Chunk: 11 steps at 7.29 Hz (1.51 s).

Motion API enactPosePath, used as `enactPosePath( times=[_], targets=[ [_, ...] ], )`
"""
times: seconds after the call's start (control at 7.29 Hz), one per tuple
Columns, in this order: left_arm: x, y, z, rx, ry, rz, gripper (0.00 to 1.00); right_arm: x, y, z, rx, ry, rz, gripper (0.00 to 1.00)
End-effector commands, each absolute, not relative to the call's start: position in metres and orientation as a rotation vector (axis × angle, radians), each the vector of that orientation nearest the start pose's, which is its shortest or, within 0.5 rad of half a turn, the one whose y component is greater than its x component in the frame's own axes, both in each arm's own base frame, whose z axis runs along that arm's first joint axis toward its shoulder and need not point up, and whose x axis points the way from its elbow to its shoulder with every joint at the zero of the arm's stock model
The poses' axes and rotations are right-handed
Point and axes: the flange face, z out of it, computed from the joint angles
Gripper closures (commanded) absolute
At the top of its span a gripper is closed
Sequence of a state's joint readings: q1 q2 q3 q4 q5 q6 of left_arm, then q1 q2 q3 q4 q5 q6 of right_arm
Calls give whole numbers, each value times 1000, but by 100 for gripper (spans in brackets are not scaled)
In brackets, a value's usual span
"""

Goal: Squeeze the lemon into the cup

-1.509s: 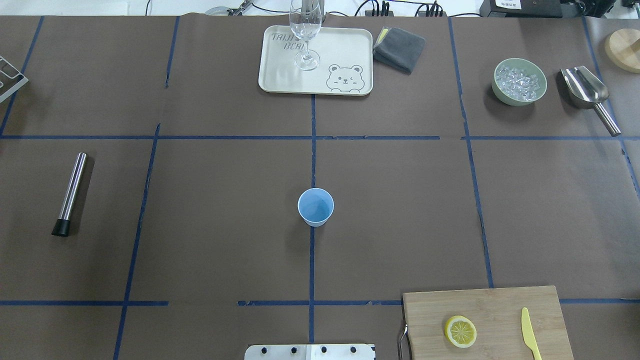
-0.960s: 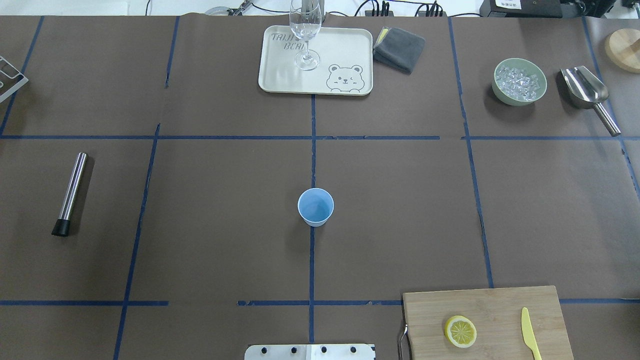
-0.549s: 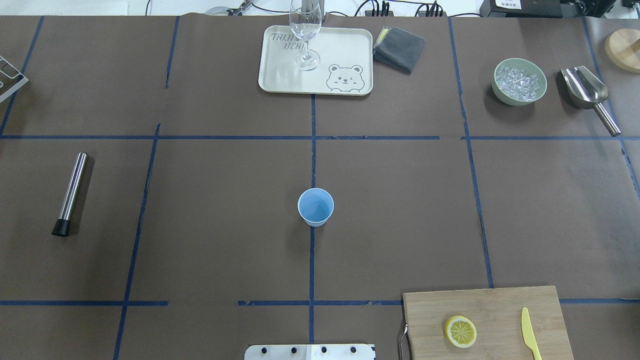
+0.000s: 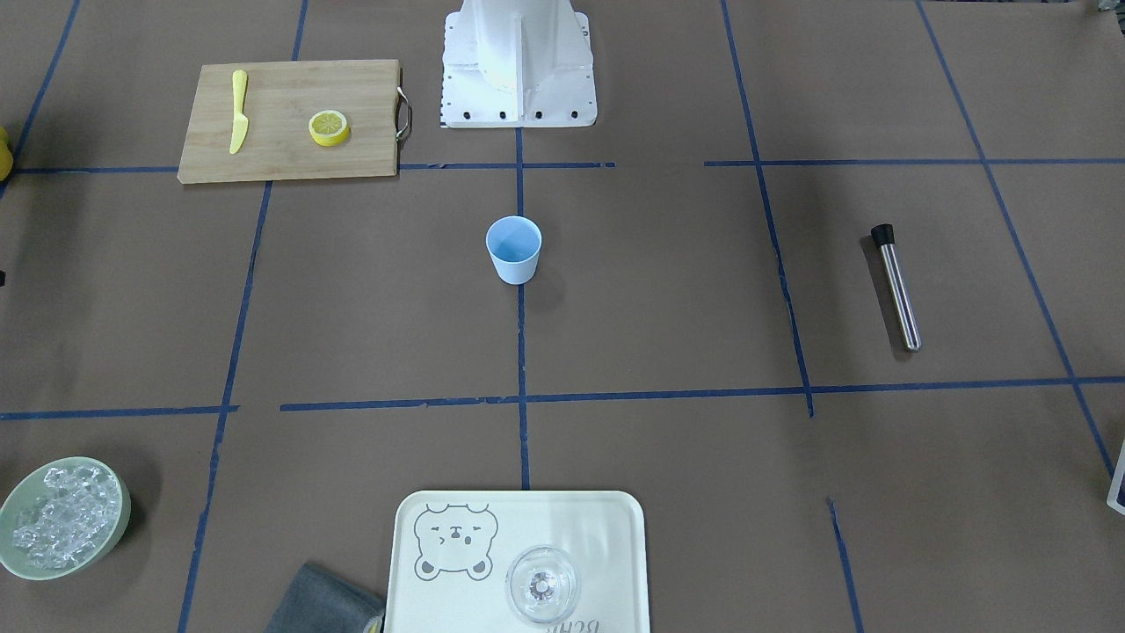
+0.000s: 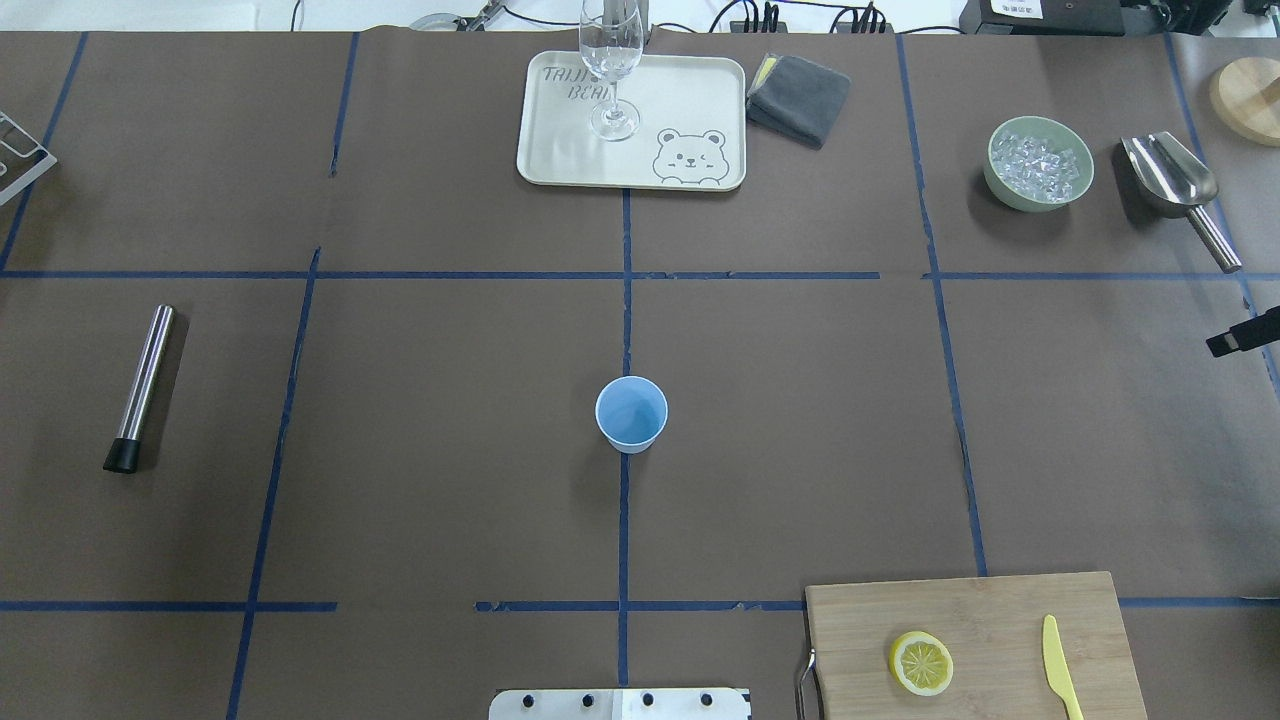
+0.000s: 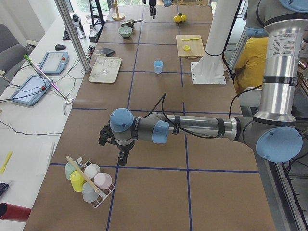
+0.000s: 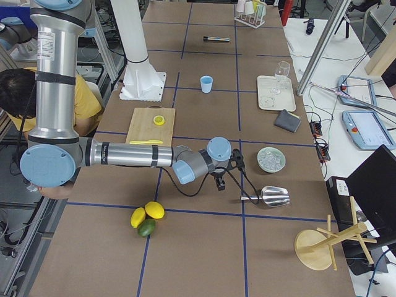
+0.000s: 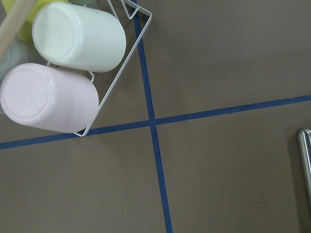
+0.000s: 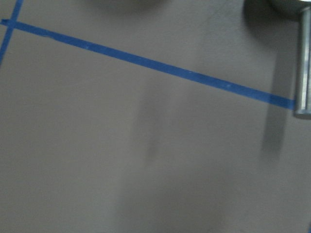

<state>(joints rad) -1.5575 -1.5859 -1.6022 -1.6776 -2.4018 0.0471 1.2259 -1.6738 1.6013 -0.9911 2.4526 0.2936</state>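
Note:
The lemon lies cut face up on the wooden cutting board at the near right; it also shows in the front view. The light blue cup stands upright and empty at the table's middle, also in the front view. My right gripper hangs low over the table near the scoop, far from lemon and cup; only a black part of it shows at the overhead view's right edge. My left gripper is beside the cup rack, far from both. I cannot tell whether either is open or shut.
A yellow knife lies on the board. A tray with a wine glass, a grey cloth, a bowl of ice and a metal scoop are at the far side. A metal rod lies left. A rack of cups is beyond it.
A black part of my right gripper has come into the overhead view at its right edge. Lemon, cup and the other things have not moved.

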Motion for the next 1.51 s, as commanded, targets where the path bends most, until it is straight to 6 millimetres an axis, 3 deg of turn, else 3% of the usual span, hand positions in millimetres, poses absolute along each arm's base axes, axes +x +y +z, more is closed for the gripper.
enactPosePath(
  times=[0.0,0.14,0.27,0.69,0.96,1.37],
  targets=[
    [-53,-507,620,162,824,124,0,-173,-430,536,115,-1063,-198,0],
    [-52,-508,619,163,823,126,0,-222,-401,488,99,-1039,-114,0],
    [-53,-508,619,168,822,128,0,-263,-362,453,104,-1015,-60,0],
    [-53,-499,626,166,829,127,0,-332,-280,409,22,-998,26,0],
    [-53,-498,628,163,830,127,0,-374,-197,367,44,-902,16,0],
    [-53,-493,632,155,831,123,0,-395,-163,376,41,-869,44,0]
  ],
)
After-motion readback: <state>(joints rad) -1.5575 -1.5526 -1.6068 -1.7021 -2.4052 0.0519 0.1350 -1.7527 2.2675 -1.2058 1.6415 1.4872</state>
